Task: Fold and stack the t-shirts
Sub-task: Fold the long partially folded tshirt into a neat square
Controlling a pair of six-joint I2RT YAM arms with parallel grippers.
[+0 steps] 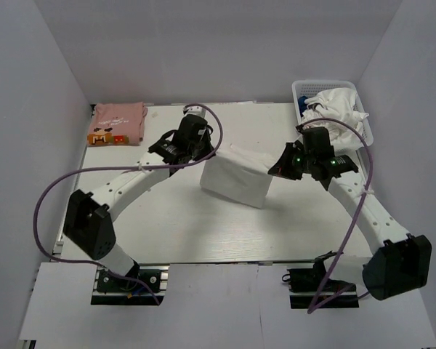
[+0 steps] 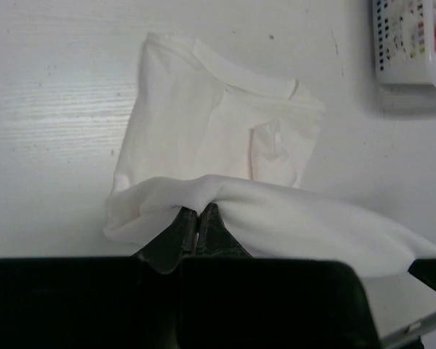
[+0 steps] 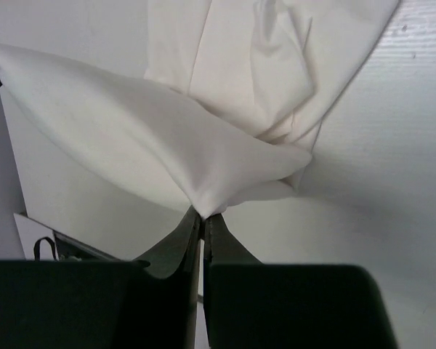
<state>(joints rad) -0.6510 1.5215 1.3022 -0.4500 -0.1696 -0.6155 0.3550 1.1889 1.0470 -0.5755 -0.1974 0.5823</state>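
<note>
A white t-shirt [image 1: 236, 178] hangs folded between both grippers above the table's middle, its lower part resting on the table; no print shows. My left gripper [image 1: 196, 149] is shut on its left top edge, seen in the left wrist view [image 2: 198, 209] pinching the white t-shirt [image 2: 218, 123]. My right gripper [image 1: 276, 169] is shut on the right top edge; the right wrist view [image 3: 203, 215] shows the white t-shirt [image 3: 167, 138] drawn to a point at the fingertips. A folded pink t-shirt [image 1: 118, 121] with an orange-brown print lies at the far left corner.
A white mesh basket [image 1: 349, 91] with white and blue cloth stands at the far right; it also shows in the left wrist view [image 2: 414, 51]. Grey walls enclose the table on three sides. Purple cables loop over both arms.
</note>
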